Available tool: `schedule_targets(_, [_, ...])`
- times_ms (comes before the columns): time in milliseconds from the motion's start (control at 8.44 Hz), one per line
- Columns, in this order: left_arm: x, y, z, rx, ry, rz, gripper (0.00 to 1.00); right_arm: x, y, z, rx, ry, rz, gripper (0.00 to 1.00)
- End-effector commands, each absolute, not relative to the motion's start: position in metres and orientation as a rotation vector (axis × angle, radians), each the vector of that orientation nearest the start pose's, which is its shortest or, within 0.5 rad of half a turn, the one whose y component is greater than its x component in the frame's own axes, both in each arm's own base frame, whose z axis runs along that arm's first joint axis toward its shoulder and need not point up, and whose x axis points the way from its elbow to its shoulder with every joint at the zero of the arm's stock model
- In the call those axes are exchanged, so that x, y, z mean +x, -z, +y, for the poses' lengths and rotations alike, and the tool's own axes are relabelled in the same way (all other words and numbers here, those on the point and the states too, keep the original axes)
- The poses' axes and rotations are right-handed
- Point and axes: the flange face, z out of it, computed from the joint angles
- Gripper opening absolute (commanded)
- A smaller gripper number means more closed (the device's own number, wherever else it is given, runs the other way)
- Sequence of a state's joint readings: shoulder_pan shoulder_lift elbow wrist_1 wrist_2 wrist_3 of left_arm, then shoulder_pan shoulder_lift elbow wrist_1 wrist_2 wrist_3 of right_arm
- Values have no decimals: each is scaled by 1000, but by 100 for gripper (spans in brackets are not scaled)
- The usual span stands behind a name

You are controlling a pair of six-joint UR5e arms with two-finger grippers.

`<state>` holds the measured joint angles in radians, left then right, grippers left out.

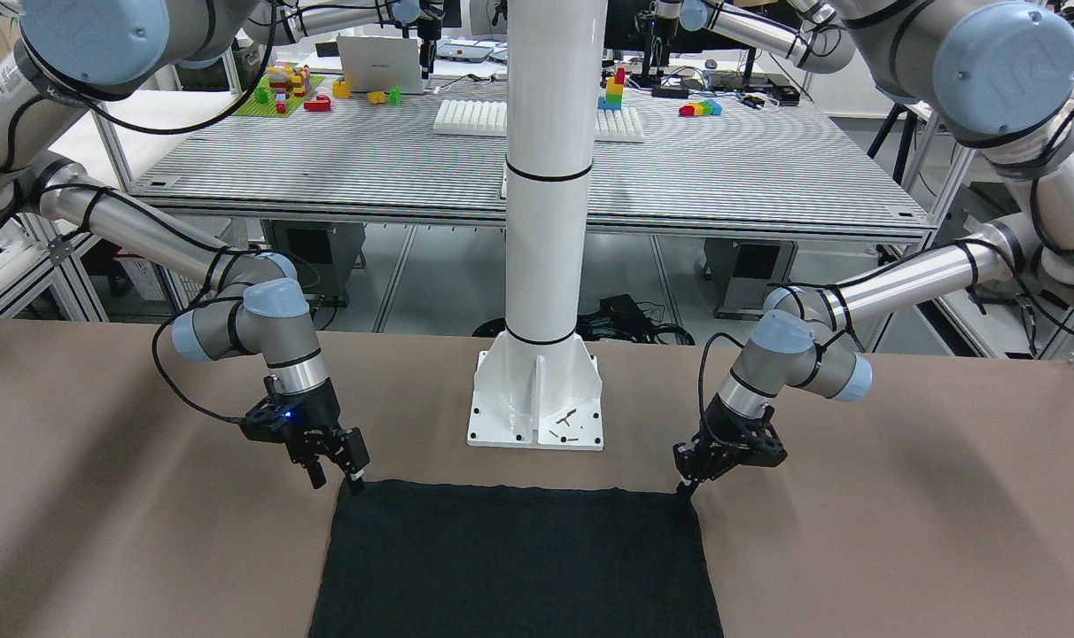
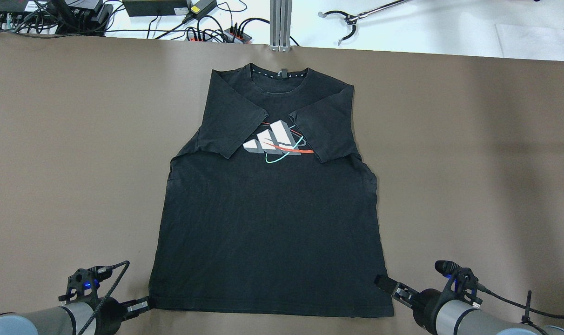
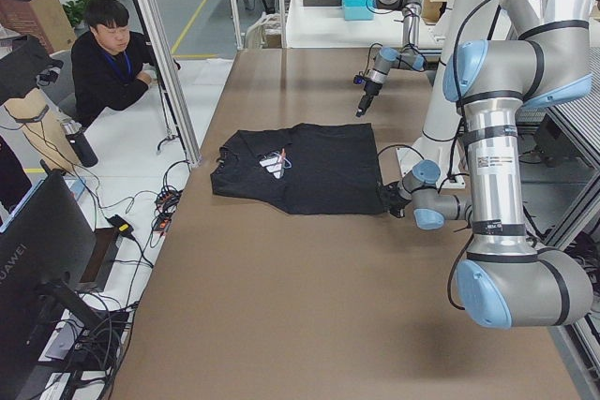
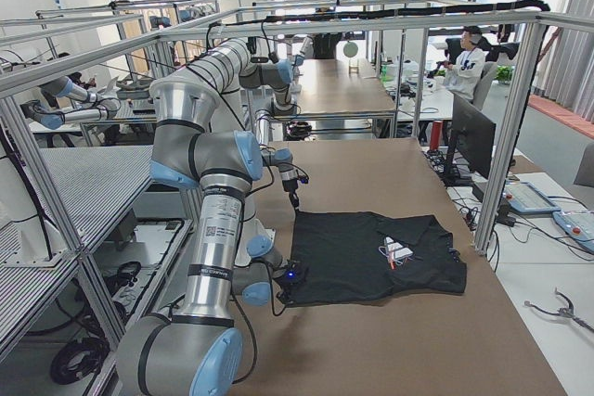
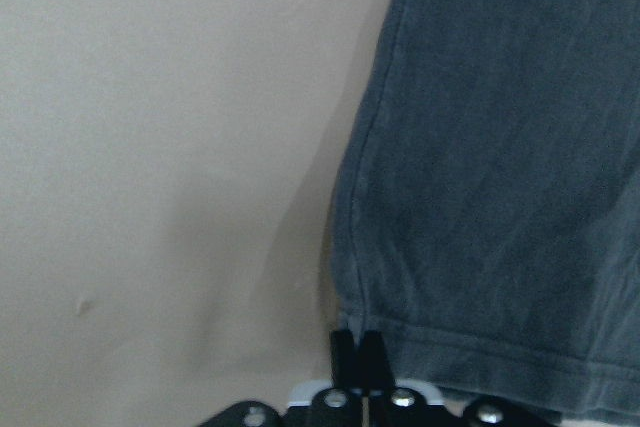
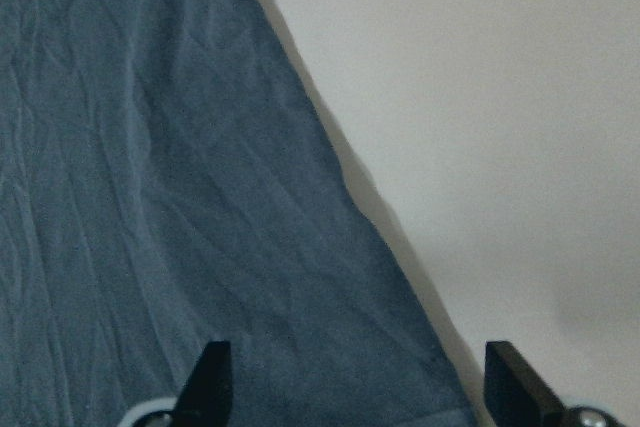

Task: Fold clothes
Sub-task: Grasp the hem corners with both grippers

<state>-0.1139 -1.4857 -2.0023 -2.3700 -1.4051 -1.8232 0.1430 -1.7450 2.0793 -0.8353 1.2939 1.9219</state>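
black T-shirt [image 2: 268, 223] flat on desk [image 2: 77, 139], left pincer [image 5: 358, 347] pinching 1 hem corner, right pincer [image 1: 338, 478] open at other corner

The left arm [image 1: 909, 276] and right arm [image 1: 138, 232] are silver tubes with pale blue joint caps, black cables banded along them. Both share 1 glossy white column [image 1: 546, 221] on a bolted base plate. The left gripper [image 1: 686, 484] and right gripper [image 1: 337, 481] are black, with small silver screws.

Front view cut the shirt [image 1: 515, 558] off just past its hem; left tool [image 5: 357, 344] showed whole, its hold on the corner visible; right tool [image 6: 360, 362] likewise whole.
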Motion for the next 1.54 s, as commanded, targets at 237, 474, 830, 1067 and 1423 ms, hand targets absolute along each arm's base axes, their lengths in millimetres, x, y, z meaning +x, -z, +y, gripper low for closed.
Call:
schedule_targets(237, [444, -401, -201, 68, 418, 1163, 0, -427, -447, -191, 129, -603, -1030, 73])
schedule_targets(474, [444, -401, -201, 68, 418, 1163, 0, -430, -440, -186, 121, -618, -1051, 51])
schedule_targets(830, [443, -400, -202, 79, 425, 1165, 0, -432, -438, -181, 117, -609, -1055, 35])
schedule_targets(1067, [441, -397, -203, 81, 428, 1171, 0, -429, -427, -179, 109, -608, -1076, 2])
schedule_targets(1423, [425, -373, -206, 77, 433, 1218, 0, -417, -403, -181, 107, -590, -1115, 0])
